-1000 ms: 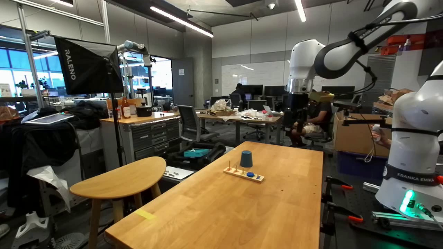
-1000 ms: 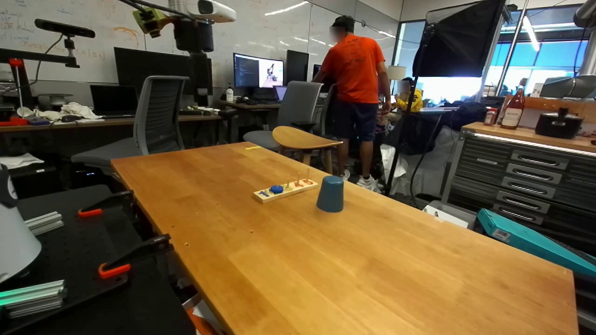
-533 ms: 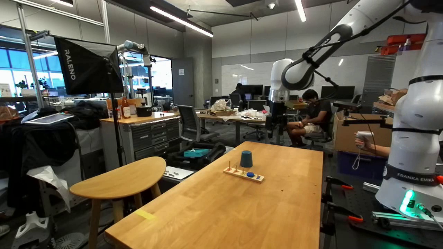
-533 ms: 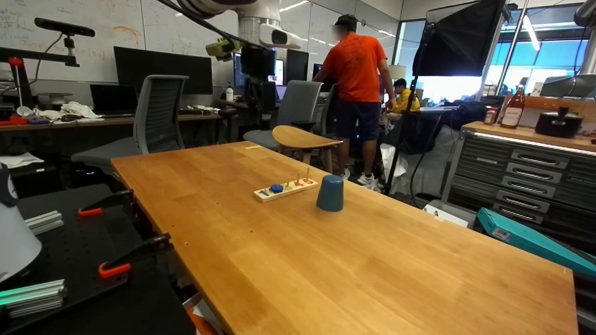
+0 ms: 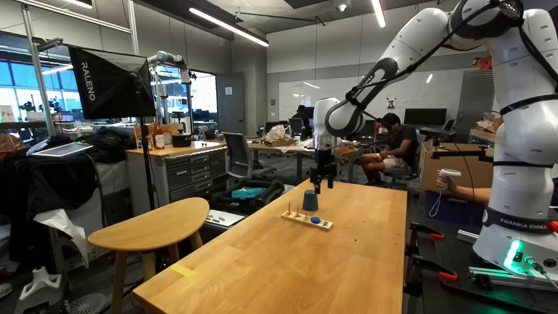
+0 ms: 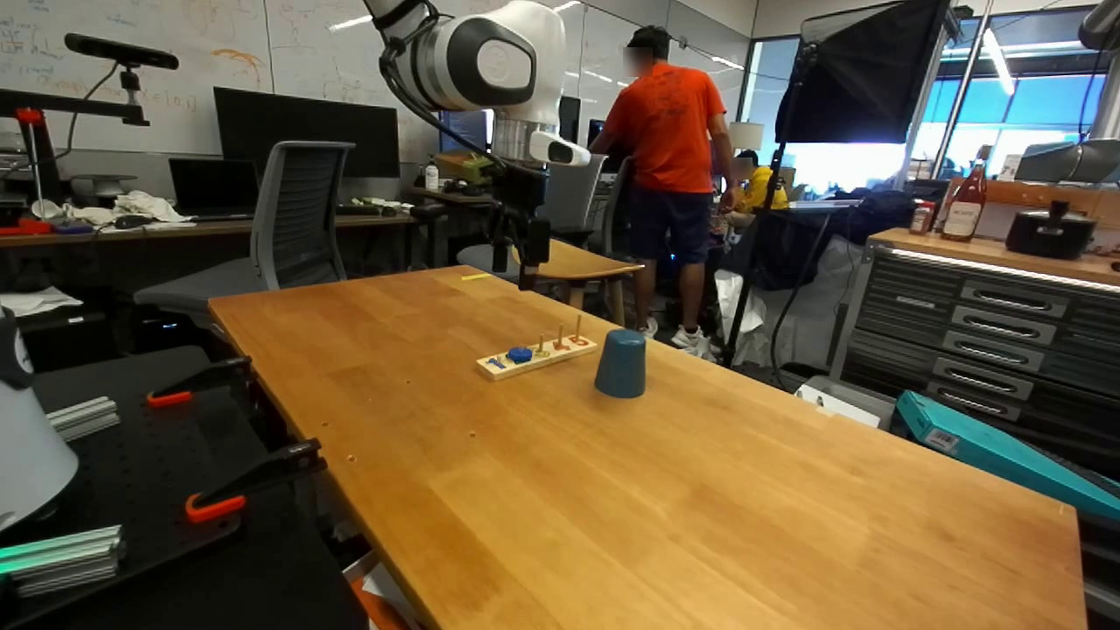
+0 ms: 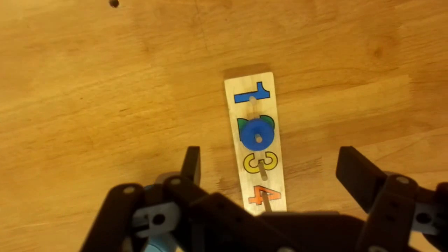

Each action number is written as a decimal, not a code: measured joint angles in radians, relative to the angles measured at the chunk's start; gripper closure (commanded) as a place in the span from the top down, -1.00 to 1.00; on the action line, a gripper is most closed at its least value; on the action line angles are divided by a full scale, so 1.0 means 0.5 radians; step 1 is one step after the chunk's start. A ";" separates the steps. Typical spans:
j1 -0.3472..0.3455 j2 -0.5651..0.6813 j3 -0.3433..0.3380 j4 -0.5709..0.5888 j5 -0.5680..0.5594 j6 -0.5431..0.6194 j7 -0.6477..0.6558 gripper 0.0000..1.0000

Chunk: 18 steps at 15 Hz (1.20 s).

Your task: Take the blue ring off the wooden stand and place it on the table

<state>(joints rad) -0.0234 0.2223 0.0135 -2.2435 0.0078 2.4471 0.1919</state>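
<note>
The step in hand looks to be the approach: the ring point(image 7: 250, 131) sits on the stand point(image 7: 241, 111), threaded on the second peg point(image 7: 258, 138) from the end marked 1, and has yet to be lifted. The hand point(image 7: 268, 158) hangs above the bench point(image 6: 612, 490), its fingers point(image 7: 360, 178) spread wide, nothing held and nothing touched. In the wrist view the ring lies beyond the fingertips, on a line running between them, so the next move probably calls for a shift towards it, then a straight descent until the fingers flank it, and a pinch on its rim. It should then need a straight lift to clear the peg. The cup point(image 6: 621, 363) is near the stand, and a finger could clip it on the way down
</note>
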 measured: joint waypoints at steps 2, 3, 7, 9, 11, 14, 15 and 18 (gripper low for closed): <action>0.070 0.100 0.001 0.080 -0.006 0.055 0.062 1.00; 0.102 0.138 0.000 0.108 -0.014 0.089 0.097 1.00; 0.195 0.246 -0.013 0.166 -0.069 0.219 0.227 1.00; 0.217 0.288 -0.031 0.169 -0.082 0.273 0.267 1.00; 0.231 0.333 -0.062 0.169 -0.086 0.305 0.293 1.00; 0.243 0.403 -0.104 0.169 -0.087 0.349 0.312 1.00; 0.248 0.424 -0.114 0.169 -0.087 0.362 0.319 1.00; 0.277 0.479 -0.138 0.169 -0.087 0.396 0.357 1.00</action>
<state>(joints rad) 0.1150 0.4619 -0.0554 -2.1589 -0.0360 2.6451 0.3703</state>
